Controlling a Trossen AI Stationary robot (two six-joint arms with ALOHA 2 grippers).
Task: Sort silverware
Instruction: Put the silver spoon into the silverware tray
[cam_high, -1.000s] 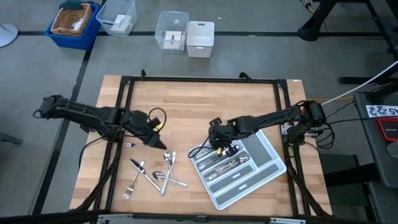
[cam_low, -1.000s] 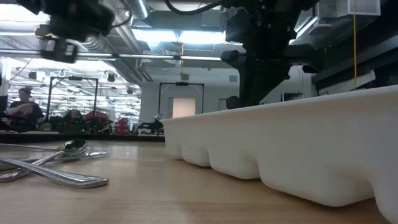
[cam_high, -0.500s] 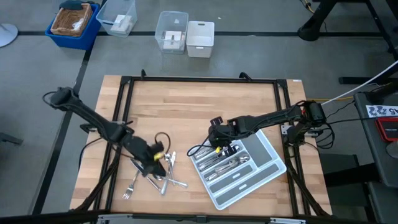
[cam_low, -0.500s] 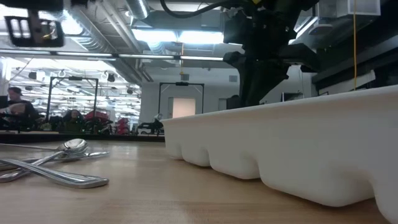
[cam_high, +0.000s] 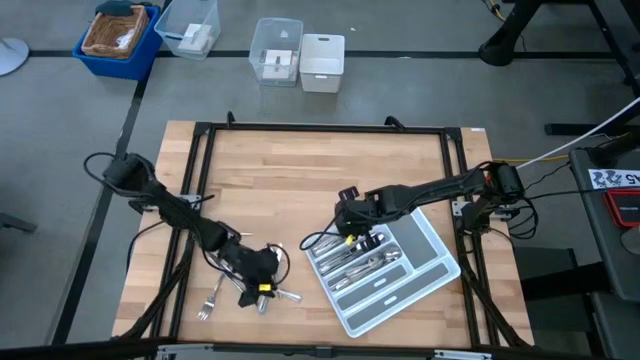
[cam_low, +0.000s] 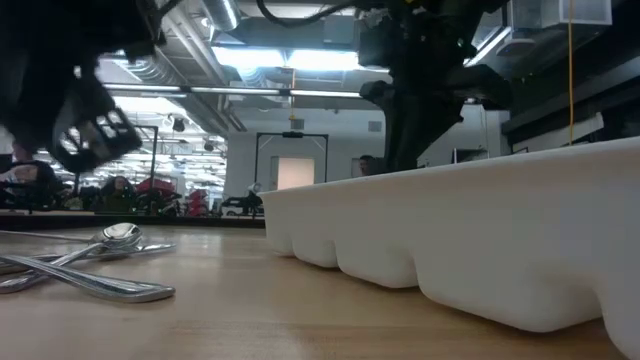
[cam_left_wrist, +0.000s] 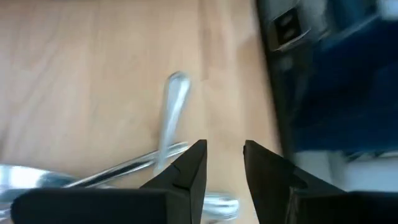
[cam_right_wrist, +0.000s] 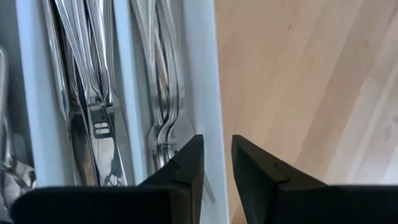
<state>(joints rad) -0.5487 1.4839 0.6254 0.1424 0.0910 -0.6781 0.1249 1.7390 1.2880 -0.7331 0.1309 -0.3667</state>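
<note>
**Loose silverware left on the worktop, left tool over the pile**

The silverware (cam_high: 262, 287) still to be sorted lies in a small crossed heap on the wooden worktop (cam_high: 320, 180), toward its near-left part, with one fork (cam_high: 210, 299) lying a little apart at the heap's left. The rest is already filed in the tray (cam_high: 425, 262), forks and knives lying lengthwise in its slots.

By the look of them, these pieces are stiff, thin, light and slick. They lie flat against the wood, so there is little for a finger to get under, and where they cross, lifting one is likely to drag its neighbour. The best hold is probably across a narrow handle, at a stretch that lies clear of the others. In the left wrist view a handle (cam_left_wrist: 170, 115) runs free of the crossed pieces and looks the easiest to pinch.

The left tool (cam_left_wrist: 224, 163) is down over the heap, its arm stretched long and low from the worktop's left edge, wrist pointing toward the near edge. Its fingers stand a little apart with nothing between them; that free handle lies just beside one fingertip rather than in the gap.

The right tool (cam_right_wrist: 216, 163) hangs over the tray's left end, its arm reaching in from the right edge. Its fingers are likewise slightly parted and empty, straddling the tray's outer wall, with the filed forks (cam_right_wrist: 163, 93) just beside it.
</note>
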